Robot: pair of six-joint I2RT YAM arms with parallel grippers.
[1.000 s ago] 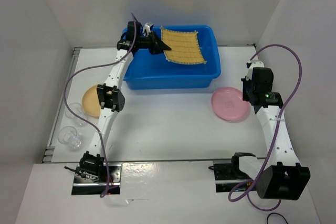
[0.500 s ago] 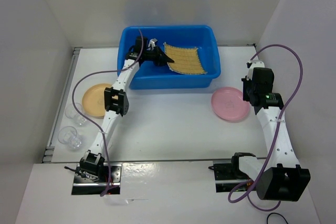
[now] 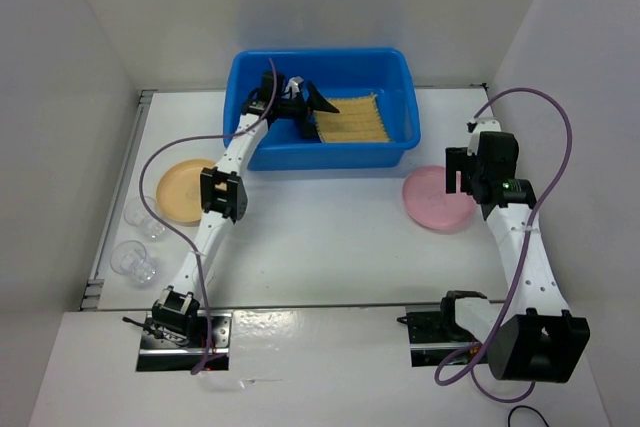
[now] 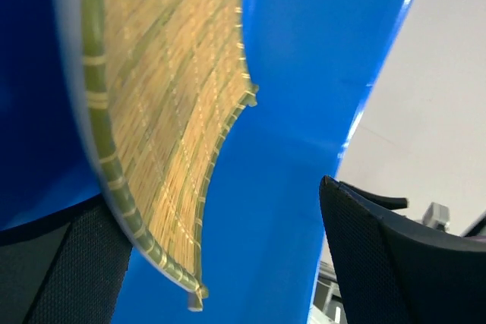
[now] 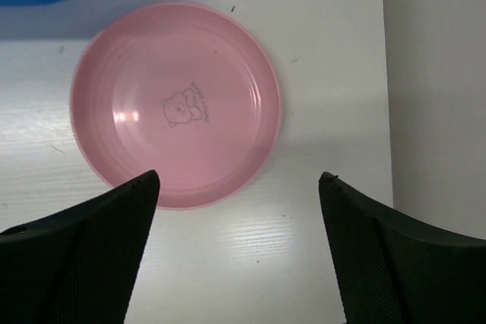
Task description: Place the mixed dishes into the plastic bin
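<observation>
Fingers spread wide on my left claw (image 4: 213,195), nothing gripped. The mat (image 4: 159,111) runs close past one finger, and from the wrist view I can't quite say whether its edge touches the pad. Behind it, blue wall: I'm down inside the bin (image 4: 304,73). The overhead view settles what the wrist can't. The mat (image 3: 352,119) lies inside the bin (image 3: 330,155), in its right half, with the left claw (image 3: 308,105) at the mat's left edge. Mat delivered, I'd judge, one of five.

Over to my right claw (image 5: 237,180): open too, empty, poised over the pink plate (image 5: 176,104), whose near rim sits by one finger. Only this wrist view shows the little bear print at the plate's middle. The overhead too shows the pink plate (image 3: 438,199) on the table (image 3: 320,237), just right of the bin and apart from it. It also shows what neither wrist sees: the orange plate (image 3: 180,190) and two cups (image 3: 133,260) out left, well apart from the bin.

Next, as I read it, the right claw drops and catches the pink plate's thin rim with a tilted pinch. Meanwhile the left lifts clear of the bin and heads for the orange plate.
</observation>
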